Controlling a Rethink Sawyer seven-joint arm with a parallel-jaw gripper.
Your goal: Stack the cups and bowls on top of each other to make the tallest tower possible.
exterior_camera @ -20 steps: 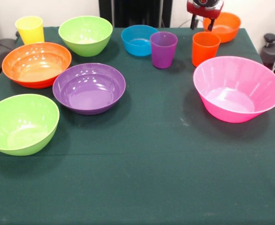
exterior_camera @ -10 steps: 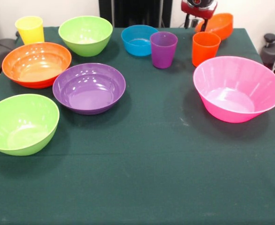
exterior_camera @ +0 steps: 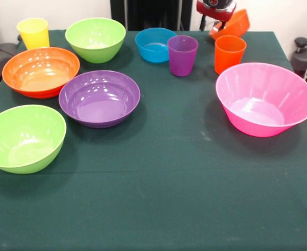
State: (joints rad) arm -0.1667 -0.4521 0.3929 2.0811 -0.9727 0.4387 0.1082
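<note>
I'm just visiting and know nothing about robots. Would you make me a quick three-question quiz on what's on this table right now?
1. True or false: the small orange bowl sits flat on the table.
2. Which cup stands nearest the pink bowl? A) yellow B) purple C) orange
3. Fill in: the blue bowl stands right beside the ______ cup.

Key
1. False. It hangs tilted at the gripper, off the tablecloth.
2. C. The orange cup stands just behind the pink bowl; the yellow cup is at the far corner.
3. Purple. The purple cup stands against the blue bowl's side in the front view.
</note>
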